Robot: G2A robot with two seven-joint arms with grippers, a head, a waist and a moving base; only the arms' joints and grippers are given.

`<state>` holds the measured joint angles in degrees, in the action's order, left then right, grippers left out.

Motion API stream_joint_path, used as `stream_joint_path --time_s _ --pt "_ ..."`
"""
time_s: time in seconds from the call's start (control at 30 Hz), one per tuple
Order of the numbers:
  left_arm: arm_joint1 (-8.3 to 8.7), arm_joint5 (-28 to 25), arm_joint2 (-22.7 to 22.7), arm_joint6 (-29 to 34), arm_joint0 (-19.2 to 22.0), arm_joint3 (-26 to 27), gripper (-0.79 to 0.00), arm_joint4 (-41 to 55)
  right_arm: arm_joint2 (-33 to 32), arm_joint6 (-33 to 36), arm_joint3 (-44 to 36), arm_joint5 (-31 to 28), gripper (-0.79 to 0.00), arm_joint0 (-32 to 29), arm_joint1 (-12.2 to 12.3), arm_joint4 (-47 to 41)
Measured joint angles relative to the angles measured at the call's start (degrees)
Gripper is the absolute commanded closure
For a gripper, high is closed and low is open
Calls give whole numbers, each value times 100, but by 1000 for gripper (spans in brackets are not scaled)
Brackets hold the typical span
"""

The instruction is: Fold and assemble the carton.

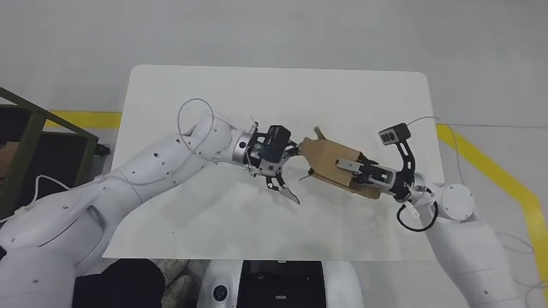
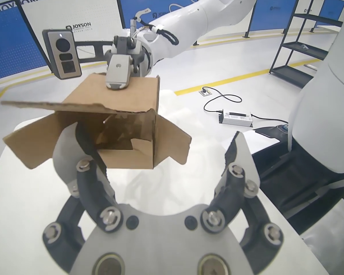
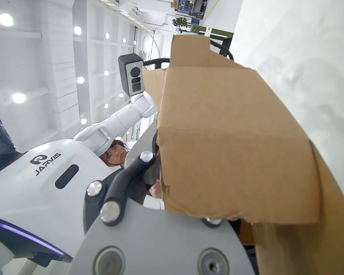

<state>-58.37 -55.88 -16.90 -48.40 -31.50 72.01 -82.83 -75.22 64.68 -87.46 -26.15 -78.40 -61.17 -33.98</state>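
Observation:
A brown cardboard carton (image 1: 330,161) is held a little above the white table (image 1: 214,103), its end flaps spread open toward the left arm. My right gripper (image 1: 353,169) is shut on the carton's top panel; one finger (image 2: 118,72) lies flat on that panel, and the other is hidden. In the right wrist view the carton (image 3: 232,144) sits right against the right gripper (image 3: 160,181). My left gripper (image 2: 152,150) is open at the carton's (image 2: 111,107) open end, with one finger (image 2: 67,144) in front of the opening and the other off to the side. From above, the left gripper (image 1: 287,181) sits just left of the flaps.
The table's near edge (image 1: 257,258) lies close below both arms. A dark green frame (image 1: 26,128) stands off the table's left side. A power brick with its cable (image 2: 235,117) lies on the floor beyond the table.

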Motion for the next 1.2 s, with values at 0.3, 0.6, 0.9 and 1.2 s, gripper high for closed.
stream_joint_path --time_s 0.3,0.6,0.9,1.2 --pt "241 330 -208 -330 -265 -53 -785 -84 -78 53 11 -64 0 -38 12 -149" --pt "414 519 -391 -519 -493 -89 -785 -187 -160 127 -48 -86 0 -83 27 -269" --pt "371 286 -321 -286 -578 -30 -785 -380 -188 79 -102 -46 0 -109 33 -270" --pt "324 43 -168 -44 -532 204 -785 -431 -171 -36 -116 -6 0 -95 28 -218"
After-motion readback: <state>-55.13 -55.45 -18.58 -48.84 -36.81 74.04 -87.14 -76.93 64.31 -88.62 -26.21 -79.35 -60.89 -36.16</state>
